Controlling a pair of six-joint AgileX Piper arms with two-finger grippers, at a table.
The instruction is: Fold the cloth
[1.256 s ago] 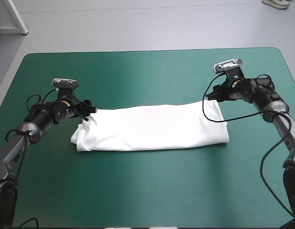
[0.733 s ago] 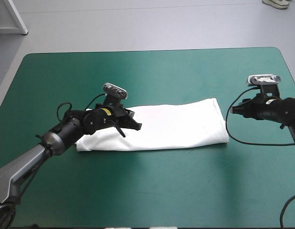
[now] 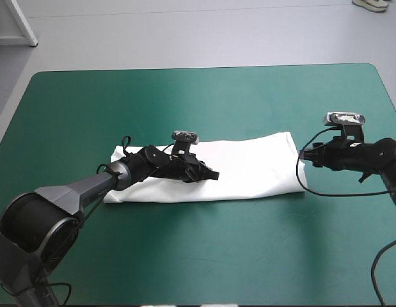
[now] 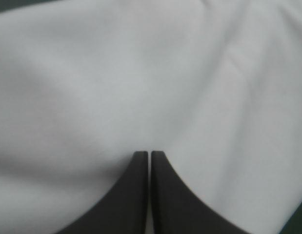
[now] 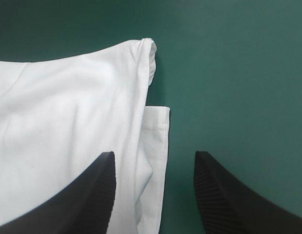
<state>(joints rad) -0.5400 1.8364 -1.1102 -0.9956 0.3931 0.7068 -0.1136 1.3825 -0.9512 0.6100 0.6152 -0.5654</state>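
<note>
T-shirt point(image 3: 249, 166) lies folded as a long white band on the teal-green surface point(image 3: 185, 96). Left jaws are pressed together over its middle; right jaws stand spread at its right end.

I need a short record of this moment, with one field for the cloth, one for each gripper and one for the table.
T-shirt: white, folded into a long band, lying flat across the table's middle
left gripper: shut, over the T-shirt's middle, white cloth all around it; contact cannot be told
right gripper: open, astride the edge of the T-shirt's right end
table: teal-green cover
</note>
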